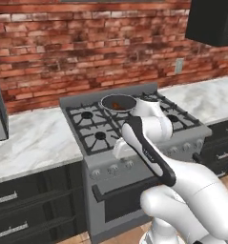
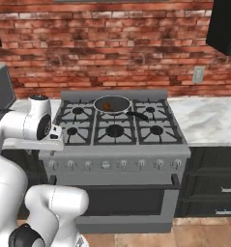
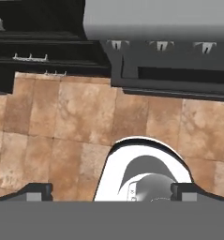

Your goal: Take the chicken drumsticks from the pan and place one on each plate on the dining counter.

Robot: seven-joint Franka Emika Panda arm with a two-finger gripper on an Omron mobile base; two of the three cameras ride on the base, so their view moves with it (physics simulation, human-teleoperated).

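Left base view: pan [image 1: 119, 102] sits on the back burner of the stove [image 1: 94, 123], near the middle of the back row, w/ orange-brown chicken drumsticks [image 1: 116, 105] inside; can't separate the two pieces at this res. Arm folded in front of the stove edge, wrist down over the knob panel. So the pan lies up and back from the hand, across the front burners.

Right base view: same pan [image 2: 112, 103] on the back-centre burner, black handle [image 2: 137, 116] running from the rim toward the front-right, roughly diagonal over the grate. Drumsticks [image 2: 107, 106] a small orange blob left of pan centre; long axis not readable. Arm at left of frame, hand at the stove's front-left corner, so the pan is fwd and to the right of it, well apart. Plates and dining counter not seen from this spot.

Hand view: camera points down at the tile floor [image 3: 66, 122], oven front [image 3: 179, 77] and drawers [image 3: 33, 51] along the top. Gripper [image 3: 111, 192] w/ fingertips [image 3: 36, 191] far apart at the bottom corners, spread wide, nothing between them. Hand faces away from the pan; my guess is the next move needs a lift and a tilt toward the back burner before any grab.
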